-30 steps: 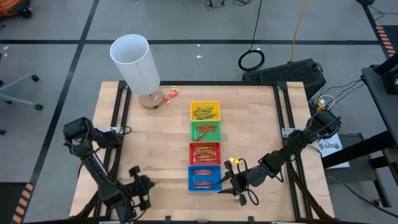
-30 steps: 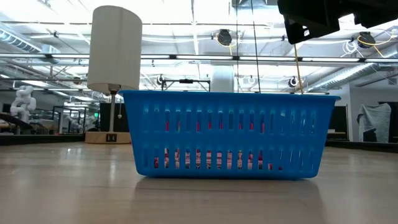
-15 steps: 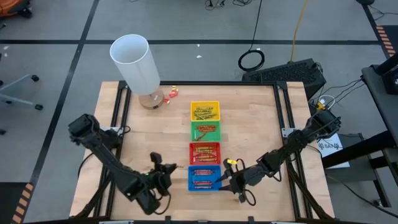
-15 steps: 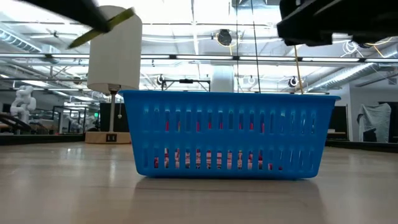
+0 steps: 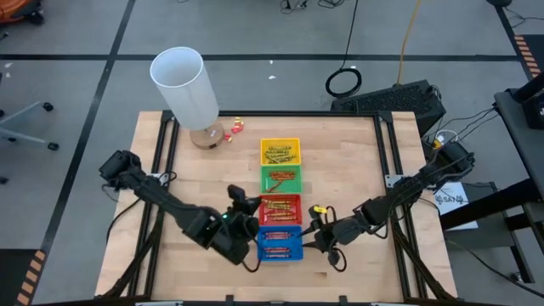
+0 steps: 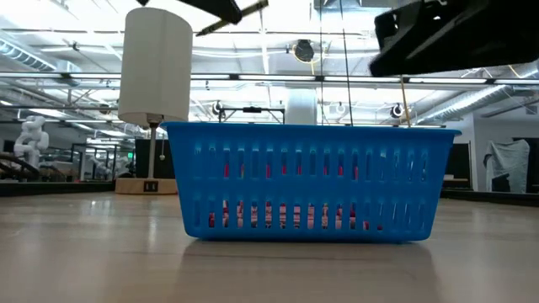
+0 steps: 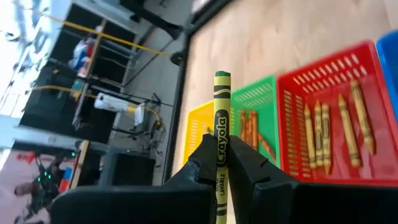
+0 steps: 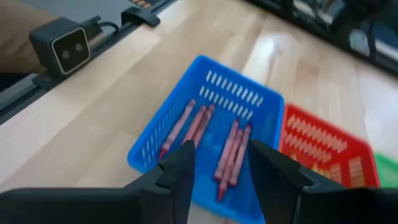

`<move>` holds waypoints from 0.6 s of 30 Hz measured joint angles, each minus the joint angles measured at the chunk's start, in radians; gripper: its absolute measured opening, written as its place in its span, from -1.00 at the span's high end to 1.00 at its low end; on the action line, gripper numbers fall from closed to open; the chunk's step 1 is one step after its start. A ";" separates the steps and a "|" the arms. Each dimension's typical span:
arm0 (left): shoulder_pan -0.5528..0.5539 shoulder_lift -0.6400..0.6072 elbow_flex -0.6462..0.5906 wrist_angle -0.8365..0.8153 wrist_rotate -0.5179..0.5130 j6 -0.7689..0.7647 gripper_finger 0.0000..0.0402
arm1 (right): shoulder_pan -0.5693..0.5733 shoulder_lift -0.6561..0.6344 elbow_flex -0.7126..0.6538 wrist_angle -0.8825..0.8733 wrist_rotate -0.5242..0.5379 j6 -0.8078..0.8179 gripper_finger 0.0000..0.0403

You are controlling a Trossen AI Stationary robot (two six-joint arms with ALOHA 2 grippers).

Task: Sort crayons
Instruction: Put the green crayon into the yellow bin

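Four trays stand in a row: yellow (image 5: pixel 280 153), green (image 5: pixel 280 179), red (image 5: pixel 280 209) and blue (image 5: pixel 279 246). Each holds crayons. My left gripper (image 5: pixel 247 205) hovers just left of the red tray, shut on an olive-yellow crayon (image 7: pixel 221 124). That crayon also shows at the top of the low view (image 6: pixel 251 9). My right gripper (image 8: pixel 214 158) is open and empty. It hangs above the blue tray's right side (image 5: pixel 308 235), over the reddish crayons (image 8: pixel 231 149) lying in it. My left gripper pinches the olive-yellow crayon's wrapped shaft (image 7: pixel 221 163) between its two fingers (image 7: pixel 205 163). The crayon's far end (image 7: pixel 222 76) sticks out well past the fingertips. The crayon is lifted clear of the table and the trays.
A tall white cylinder (image 5: pixel 184 85) stands at the table's far left, with small red and yellow bits (image 5: pixel 234 127) by its base. Bare wood lies left and right of the tray row. In the low view the blue tray (image 6: pixel 312 181) fills the middle.
My left gripper has swung from the table's near left toward the right and the far edge, up to the red tray, carrying the olive-yellow crayon. My right gripper has shifted a little toward the far edge beside the blue tray.
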 joint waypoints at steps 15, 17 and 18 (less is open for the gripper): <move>0.054 0.000 0.000 0.032 0.059 0.073 0.93 | 0.001 -0.076 0.000 -0.233 -0.005 0.204 0.33; 0.054 0.000 0.000 0.032 0.060 0.072 0.93 | 0.001 -0.076 0.000 -0.233 -0.005 0.205 0.33; 0.054 0.000 0.000 0.032 0.061 0.071 0.93 | 0.001 -0.076 0.000 -0.233 -0.005 0.204 0.33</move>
